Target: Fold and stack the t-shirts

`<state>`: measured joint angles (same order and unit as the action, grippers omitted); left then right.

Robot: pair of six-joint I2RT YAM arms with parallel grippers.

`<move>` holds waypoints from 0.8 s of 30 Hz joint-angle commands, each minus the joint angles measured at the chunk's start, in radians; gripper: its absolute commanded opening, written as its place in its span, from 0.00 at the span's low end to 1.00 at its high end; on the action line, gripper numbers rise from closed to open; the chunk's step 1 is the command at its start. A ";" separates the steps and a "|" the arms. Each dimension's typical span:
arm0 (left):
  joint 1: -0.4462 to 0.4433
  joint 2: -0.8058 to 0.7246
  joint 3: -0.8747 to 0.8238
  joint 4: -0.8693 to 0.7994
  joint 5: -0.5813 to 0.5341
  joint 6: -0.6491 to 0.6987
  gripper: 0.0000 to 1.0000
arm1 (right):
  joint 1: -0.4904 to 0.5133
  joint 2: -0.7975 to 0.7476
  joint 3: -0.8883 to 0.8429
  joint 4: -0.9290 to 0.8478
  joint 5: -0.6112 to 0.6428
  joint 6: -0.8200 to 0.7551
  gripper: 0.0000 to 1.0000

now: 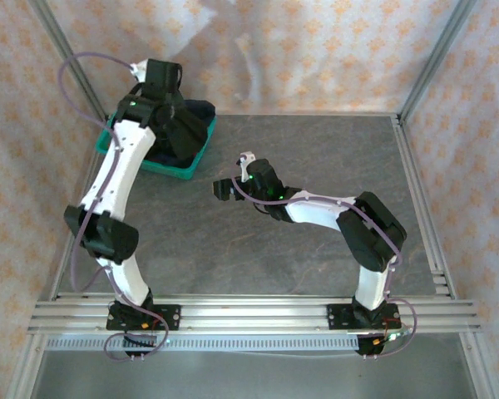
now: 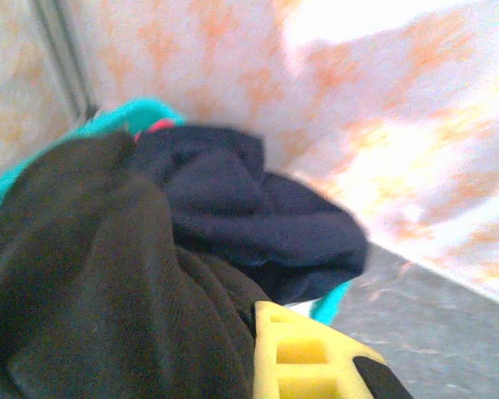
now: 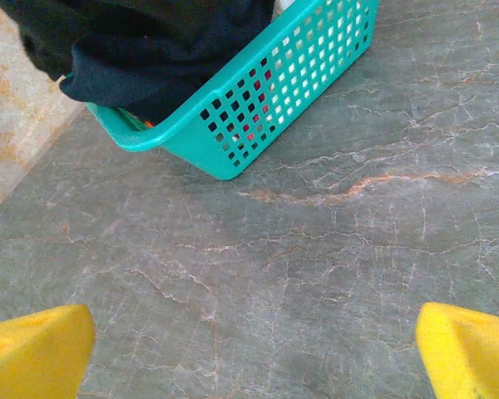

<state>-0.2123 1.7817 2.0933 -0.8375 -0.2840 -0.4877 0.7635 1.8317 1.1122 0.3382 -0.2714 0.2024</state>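
The t-shirts lie crumpled in a teal basket (image 1: 171,169) at the tabletop's far left corner, so no long axis or heading can be read. The black t-shirt (image 2: 91,274) is heaped nearest, the navy t-shirt (image 2: 258,216) drapes over the rim, and a red scrap (image 2: 158,126) peeks out behind. The left gripper (image 1: 168,98) is pinched closed on the black t-shirt. The right gripper (image 3: 249,357) is spread wide over the grey veined tabletop (image 1: 316,158), near its middle. Pale cloth walls (image 1: 316,50) with an orange pattern surround it.

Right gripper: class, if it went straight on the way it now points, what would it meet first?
The right gripper would probably meet the bare table, short of the teal basket, though depth is unclear.
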 commanded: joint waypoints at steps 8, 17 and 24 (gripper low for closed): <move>-0.221 -0.122 0.204 -0.078 0.060 0.185 0.00 | 0.007 -0.118 -0.079 0.051 0.028 0.010 0.99; -0.465 -0.084 0.250 -0.054 0.111 0.204 0.00 | -0.016 -0.262 -0.223 0.084 0.073 0.009 0.99; -0.466 0.091 0.230 -0.054 0.132 0.187 0.67 | -0.020 -0.506 -0.452 0.127 0.173 0.030 0.99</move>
<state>-0.6846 1.7908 2.3238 -0.9009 -0.1772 -0.3126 0.7467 1.4120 0.7147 0.4152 -0.1638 0.2142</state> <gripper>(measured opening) 0.334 0.993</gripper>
